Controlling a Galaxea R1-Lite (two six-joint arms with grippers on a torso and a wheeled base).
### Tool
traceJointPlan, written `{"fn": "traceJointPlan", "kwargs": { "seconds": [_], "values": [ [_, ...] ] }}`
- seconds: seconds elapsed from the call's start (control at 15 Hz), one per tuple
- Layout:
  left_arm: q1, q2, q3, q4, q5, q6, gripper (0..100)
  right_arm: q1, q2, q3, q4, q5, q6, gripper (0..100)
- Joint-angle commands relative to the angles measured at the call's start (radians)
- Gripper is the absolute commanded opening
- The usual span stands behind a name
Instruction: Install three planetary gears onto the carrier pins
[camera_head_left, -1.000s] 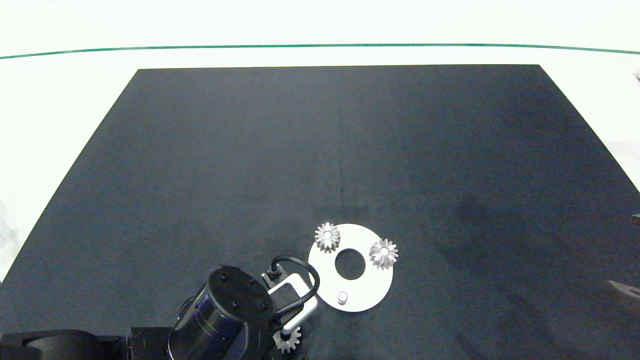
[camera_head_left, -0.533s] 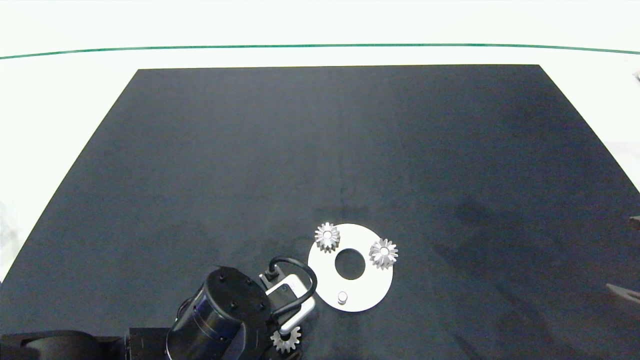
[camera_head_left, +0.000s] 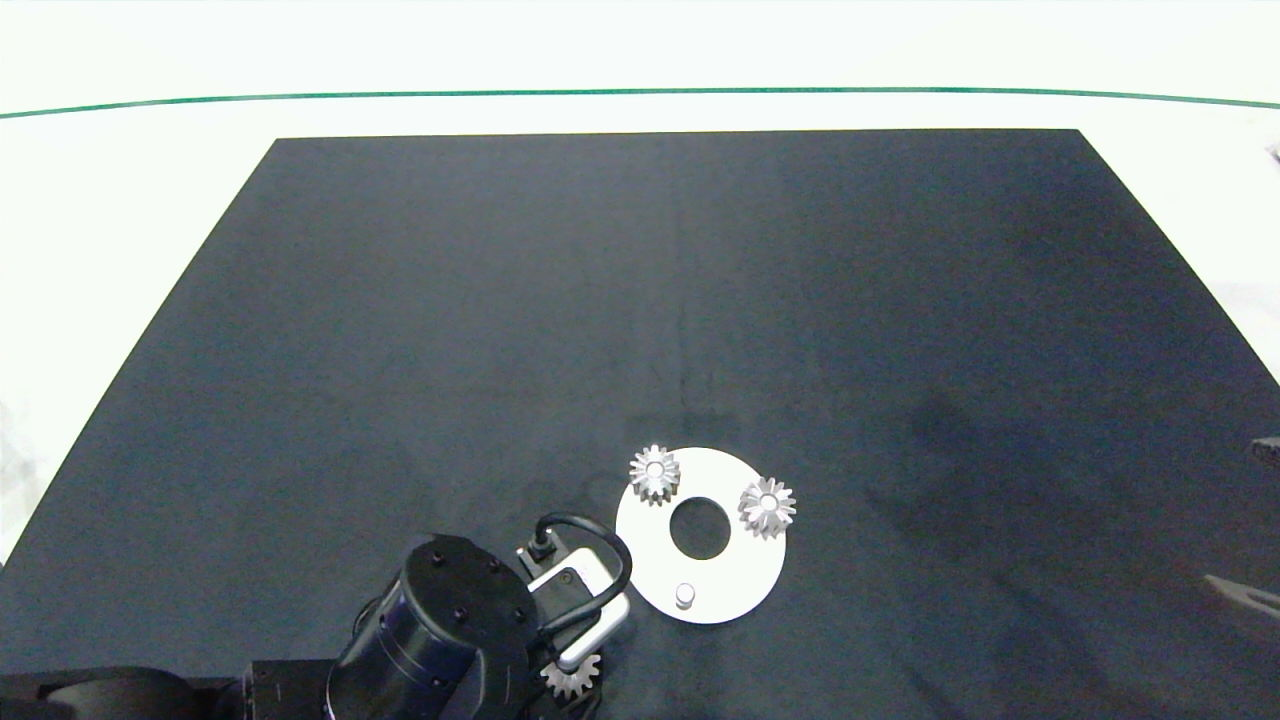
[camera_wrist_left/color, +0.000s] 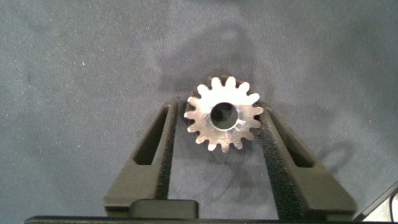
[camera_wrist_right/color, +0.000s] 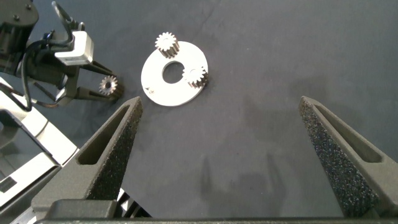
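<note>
White disc (camera_head_left: 735, 585), flat on the dark mat (camera_head_left: 700, 300): two gears seated on pins, one at the far-left rim (camera_head_left: 655, 473), one at the right rim (camera_head_left: 767, 507); third pin (camera_head_left: 685, 595) bare, at the near rim. Third gear (camera_wrist_left/color: 223, 114): lies flat on the mat just left of the disc, between the fingers of the left gripper (camera_wrist_left/color: 221, 134). Change over the last second: the left arm has drawn slightly back toward the near edge and settled lower over this gear, so less of it shows from above; the fingers now sit narrow, both pads touching its teeth, apparently gripping. Judged stage: last pickup, lift and placement outstanding. Right gripper (camera_wrist_right/color: 224, 152): parked off to the right, fingers spread wide, holding nothing. Brands, labels, writing: none legible on any item.
</note>
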Motion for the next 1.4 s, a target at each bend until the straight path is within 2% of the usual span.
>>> {"fn": "traceJointPlan", "kwargs": {
  "seconds": [0.07,0.33,0.53,0.73,0.93,1.13,1.4],
  "values": [
    [0.000,0.003,0.007,-0.008,0.001,0.001,42,0.000,0.001,0.004,0.001,0.000,0.000,100],
    [0.001,-0.015,0.010,-0.008,0.002,0.000,33,0.000,-0.001,0.006,0.001,0.002,0.000,100],
    [-0.002,-0.080,0.018,-0.007,0.001,0.009,31,0.000,0.001,0.007,0.001,0.002,0.000,100],
    [-0.008,-0.114,-0.013,-0.004,0.002,0.049,31,0.000,0.001,0.012,-0.001,0.002,0.000,100],
    [-0.041,-0.086,-0.109,0.012,0.001,0.051,31,0.000,0.001,0.012,-0.001,0.002,0.000,100],
    [-0.051,-0.038,-0.226,0.111,0.002,0.052,31,0.000,-0.015,0.007,-0.004,0.000,-0.004,100],
    [-0.084,0.040,-0.284,0.131,0.002,0.055,31,-0.001,-0.073,-0.013,-0.004,0.000,-0.033,100]
  ]
}}
